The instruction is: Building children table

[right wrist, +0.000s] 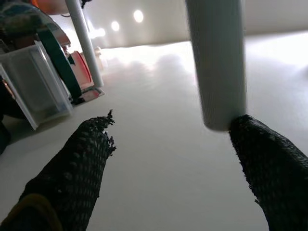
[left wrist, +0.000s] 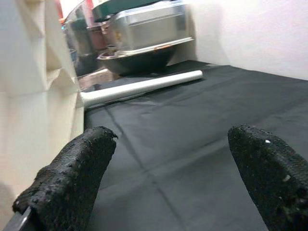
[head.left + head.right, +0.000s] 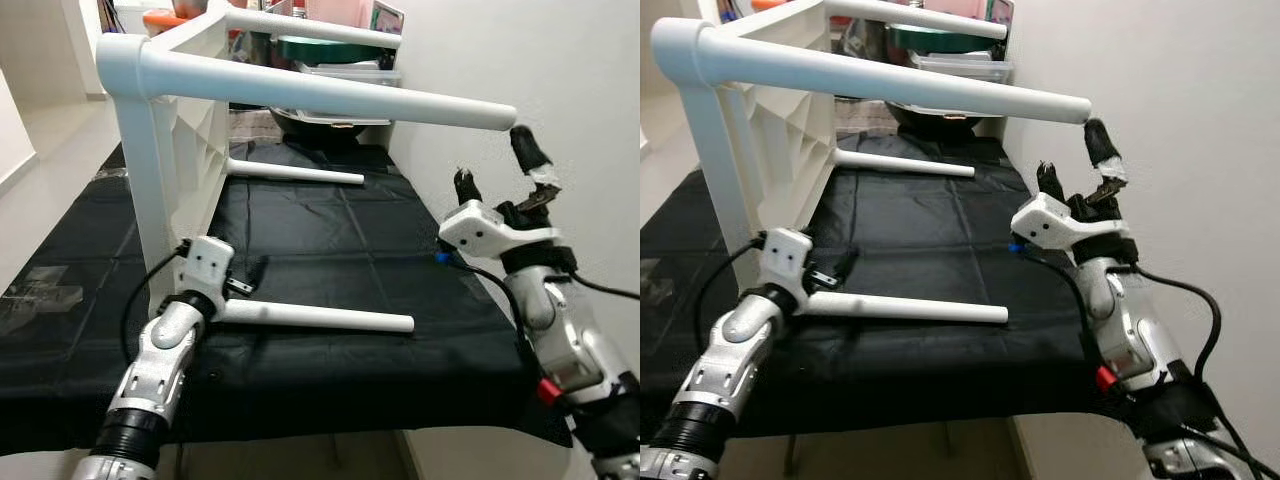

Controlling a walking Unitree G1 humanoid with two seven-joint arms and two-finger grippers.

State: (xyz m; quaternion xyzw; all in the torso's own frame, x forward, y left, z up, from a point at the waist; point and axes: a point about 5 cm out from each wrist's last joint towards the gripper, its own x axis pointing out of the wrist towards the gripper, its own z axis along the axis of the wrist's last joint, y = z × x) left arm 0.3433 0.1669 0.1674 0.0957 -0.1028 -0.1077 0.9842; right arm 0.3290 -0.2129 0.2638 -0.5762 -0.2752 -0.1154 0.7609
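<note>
The white children's table (image 3: pixel 170 120) lies on its side on the black bench (image 3: pixel 330 250). The right tool (image 3: pixel 500 165), fingers apart, is near the upper leg's (image 3: pixel 400 100) tip; the left tool (image 3: pixel 240 283), also apart, holds nothing.

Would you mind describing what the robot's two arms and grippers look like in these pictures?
Both arms are silver ribbed metal segments with black joints and loose black cables. Each wrist carries a white angular housing. The left gripper and the right gripper each have two long black fingers with a rough, knobbly texture. One right finger is wrapped in pale tape, and the right arm has a small red part lower down.
</note>
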